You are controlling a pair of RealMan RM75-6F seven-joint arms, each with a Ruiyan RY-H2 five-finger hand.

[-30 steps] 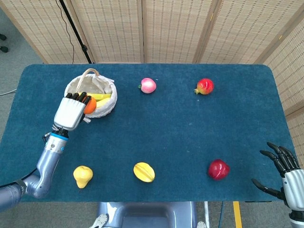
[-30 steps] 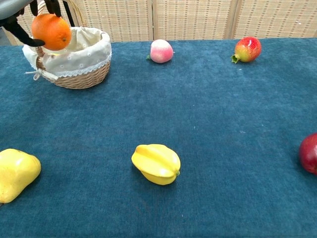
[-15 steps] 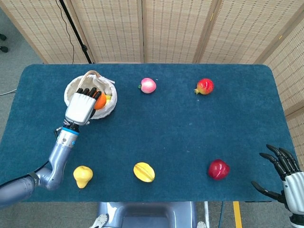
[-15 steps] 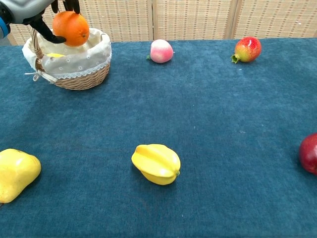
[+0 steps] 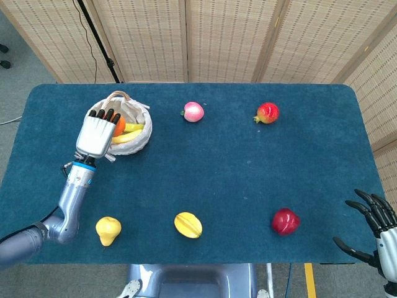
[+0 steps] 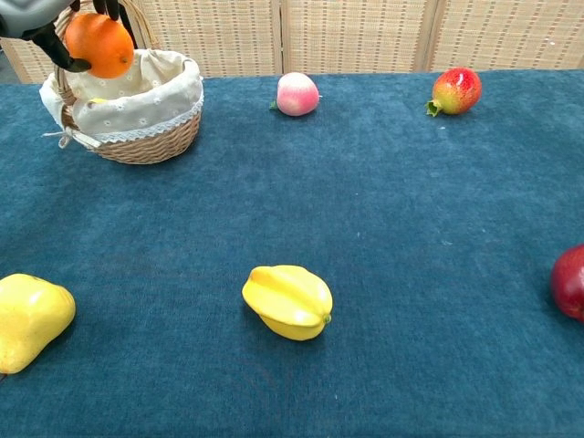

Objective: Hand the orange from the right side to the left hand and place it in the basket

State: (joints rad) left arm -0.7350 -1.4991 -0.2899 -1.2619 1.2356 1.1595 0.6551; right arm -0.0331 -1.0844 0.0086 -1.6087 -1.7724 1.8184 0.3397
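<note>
A blue cloth-covered table (image 5: pixel 205 167) fills both views, backed by woven wall panels (image 5: pixel 223 37) on the far side. At the table's far left stands the basket (image 6: pixel 151 137), wicker with a pale lace-edged liner and a looped handle; a yellow fruit lies inside it. The left hand (image 5: pixel 96 133) is over the basket's left part, its back toward the head camera, and its dark fingers (image 5: pixel 102 114) curl around the orange (image 6: pixel 99 45). In the chest view the orange sits above the liner's left rim, gripped from above and behind, not resting in the basket. The right hand (image 5: pixel 377 230) shows at the near right edge of the head view, off the table corner, fingers spread apart and holding nothing.

On the near side lie a yellow pear (image 6: pixel 27 319) at the left, a yellow starfruit (image 6: pixel 287 301) near the middle, and a dark red apple (image 5: pixel 285 221) to the right, well apart from each other. On the far side, a pink peach (image 6: pixel 297 94) lies right of the basket, and a red pomegranate (image 6: pixel 453 90) further right.
</note>
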